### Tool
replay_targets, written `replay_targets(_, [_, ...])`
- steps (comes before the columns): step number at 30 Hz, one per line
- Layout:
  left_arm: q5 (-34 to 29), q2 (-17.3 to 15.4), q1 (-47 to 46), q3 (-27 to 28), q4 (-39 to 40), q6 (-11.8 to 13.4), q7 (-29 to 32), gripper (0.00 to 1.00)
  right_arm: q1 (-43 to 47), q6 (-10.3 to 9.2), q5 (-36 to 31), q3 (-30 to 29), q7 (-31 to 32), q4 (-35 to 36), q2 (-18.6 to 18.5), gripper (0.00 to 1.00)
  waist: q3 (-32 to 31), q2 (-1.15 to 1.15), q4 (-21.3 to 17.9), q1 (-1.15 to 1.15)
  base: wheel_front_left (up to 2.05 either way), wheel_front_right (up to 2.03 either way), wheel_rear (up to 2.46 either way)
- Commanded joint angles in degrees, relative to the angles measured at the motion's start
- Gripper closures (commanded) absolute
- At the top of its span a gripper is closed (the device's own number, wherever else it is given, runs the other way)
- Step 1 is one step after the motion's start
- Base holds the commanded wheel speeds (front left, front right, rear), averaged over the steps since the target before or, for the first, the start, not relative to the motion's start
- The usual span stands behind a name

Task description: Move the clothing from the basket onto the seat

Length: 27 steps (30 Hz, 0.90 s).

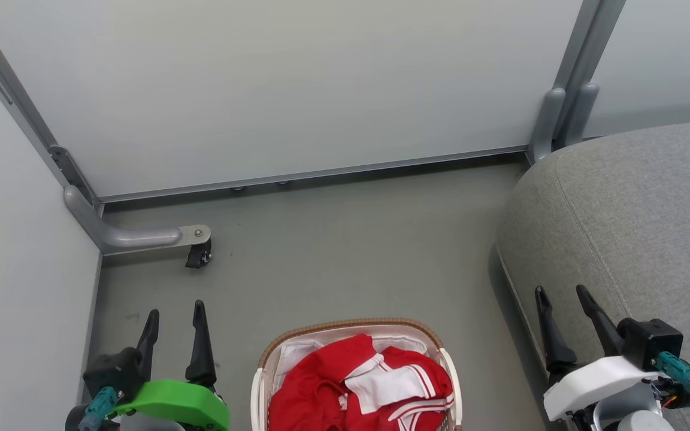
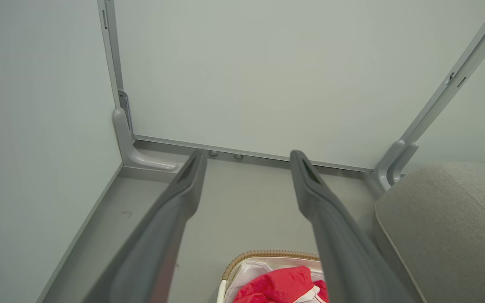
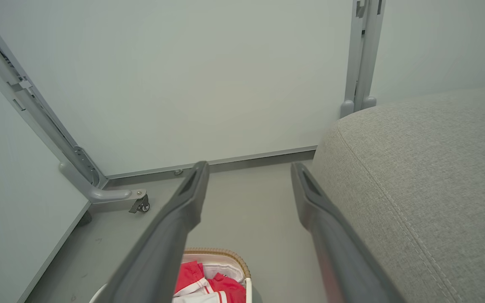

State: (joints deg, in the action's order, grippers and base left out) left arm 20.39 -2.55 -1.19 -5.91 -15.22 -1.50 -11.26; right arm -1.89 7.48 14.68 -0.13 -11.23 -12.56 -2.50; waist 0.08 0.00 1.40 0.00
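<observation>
Red clothing (image 1: 315, 389) fills the basket (image 1: 351, 324), untouched between left gripper (image 1: 176, 307) and right gripper (image 1: 560, 288).

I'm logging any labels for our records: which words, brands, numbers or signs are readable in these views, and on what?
None can be read.
clothing: small white marks among the red folds, too small and creased to tell whether they are lettering.
basket, seat, wall panels: no writing visible on any of them.
</observation>
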Motion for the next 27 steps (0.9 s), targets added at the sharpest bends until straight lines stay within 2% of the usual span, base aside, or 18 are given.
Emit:
replay_targets(1, [-1.5,-0.4,0.6,-0.3,-0.1,0.3,-0.6,0.0,0.3,0.02,-1.6,0.0,-0.6,0.1,-0.4,0.0,0.0,0.0,0.0,0.0,0.0,0.0,0.0])
replay_targets(27, [-10.7,-0.5,0.8,-1.6,-2.9,0.8,-3.5,0.0,1.1,0.02,-13.2,0.6,-3.6,1.0,-0.5,0.0,0.0,0.0,0.5,0.0,0.0,0.0,0.0])
